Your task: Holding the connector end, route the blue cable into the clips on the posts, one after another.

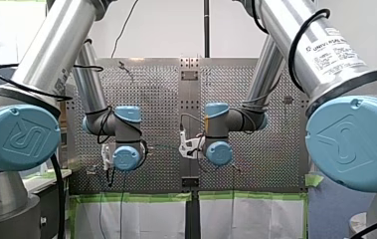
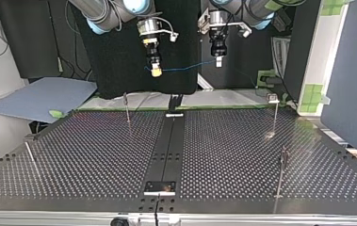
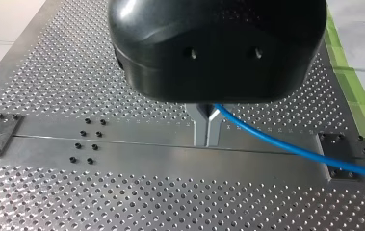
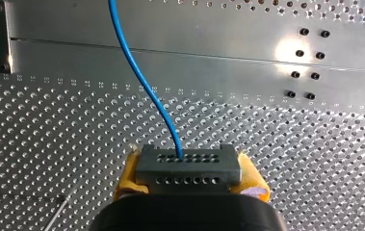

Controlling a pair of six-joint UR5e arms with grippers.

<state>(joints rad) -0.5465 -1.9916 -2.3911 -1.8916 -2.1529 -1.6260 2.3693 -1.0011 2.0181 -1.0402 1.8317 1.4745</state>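
Observation:
In the top view the thin blue cable [image 2: 185, 67] hangs in the air between both grippers, high above the far end of the perforated table [image 2: 232, 150]. My right gripper [image 2: 156, 71], with yellow pads, is shut on the grey connector block [image 4: 189, 169], and the cable [image 4: 141, 82] leaves the block's face. My left gripper [image 3: 207, 143] has its metal fingers shut on the cable [image 3: 286, 144], which runs away to one side. In the top view my left gripper [image 2: 218, 62] stands to the right of my right one.
Thin posts with clips stand on the table: one at the far left [image 2: 127, 110], one at the far right [image 2: 275, 113], one at the near right [image 2: 282, 174] and one at the near left [image 2: 29, 155]. A dark rail [image 2: 169, 146] runs down the middle.

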